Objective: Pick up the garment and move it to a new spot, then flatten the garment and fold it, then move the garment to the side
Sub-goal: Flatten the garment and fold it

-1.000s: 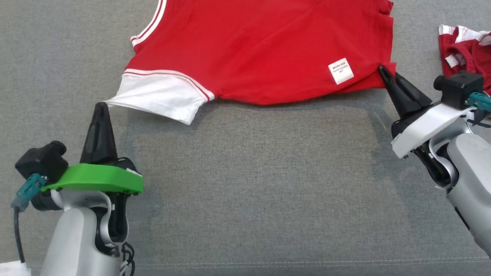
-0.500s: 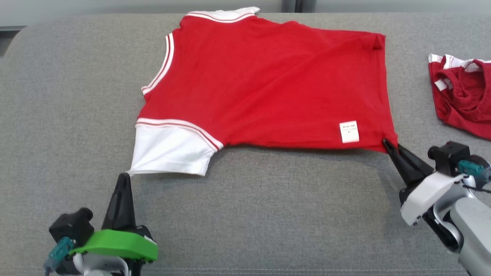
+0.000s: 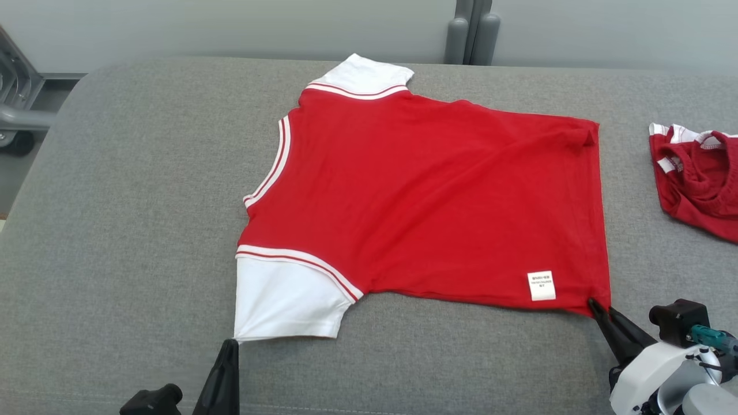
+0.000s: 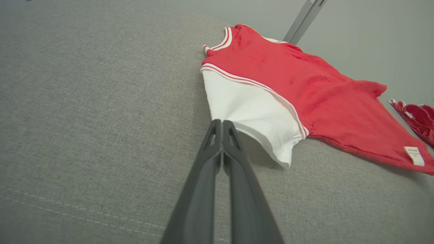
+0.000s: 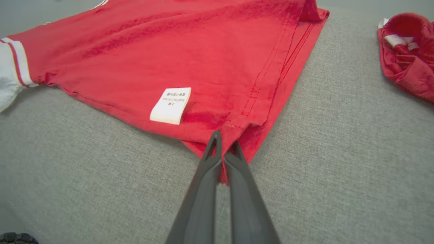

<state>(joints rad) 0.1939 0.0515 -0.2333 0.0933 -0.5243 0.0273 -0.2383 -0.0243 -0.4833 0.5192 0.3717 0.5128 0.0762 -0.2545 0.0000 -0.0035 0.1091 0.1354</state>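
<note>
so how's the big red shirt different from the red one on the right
The spread shirt lies flat; the side garment sits bunched in a heap. The spread shirt is pinched at its white sleeve by the left pincer and at a hem corner by the right pincer; the side garment is untouched. Both are red with white trim, on the grey cushion.

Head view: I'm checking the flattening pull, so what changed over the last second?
The camera tilted up, so the whole picture shifted. Measured against the other garment, the shirt seems dragged toward the robot. The left tool stayed shut on its sleeve, the right tool on its hem. The other garment stayed put.
</note>
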